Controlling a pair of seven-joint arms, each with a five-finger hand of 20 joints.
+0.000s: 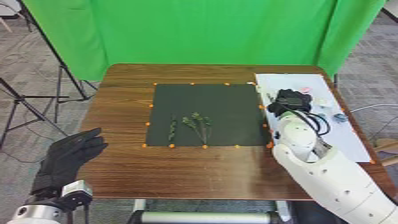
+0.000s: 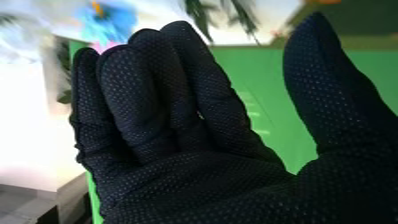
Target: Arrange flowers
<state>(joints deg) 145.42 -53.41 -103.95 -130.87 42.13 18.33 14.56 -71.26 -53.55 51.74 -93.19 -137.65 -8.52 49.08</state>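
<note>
In the head view my right hand [image 1: 291,101] is over the white sheet at the table's right side, close to a pink flower [image 1: 306,90] and a blue flower [image 1: 340,118]. Green sprigs [image 1: 202,127] lie on the black mat [image 1: 233,105], with a thin green stem [image 1: 172,129] to their left. My left hand [image 1: 67,159] is off the table's left edge, its fingers relaxed. In the right wrist view my right hand [image 2: 191,175] has curled fingers and the thumb apart; beyond the fingertips are a blue flower [image 2: 108,22] and green leaves [image 2: 200,15].
The white sheet [image 1: 355,147] runs along the right side of the brown table [image 1: 178,175]. Small orange markers [image 1: 205,146] line the mat's edges. A green backdrop [image 1: 204,30] hangs behind the table, and black stands rise at the left.
</note>
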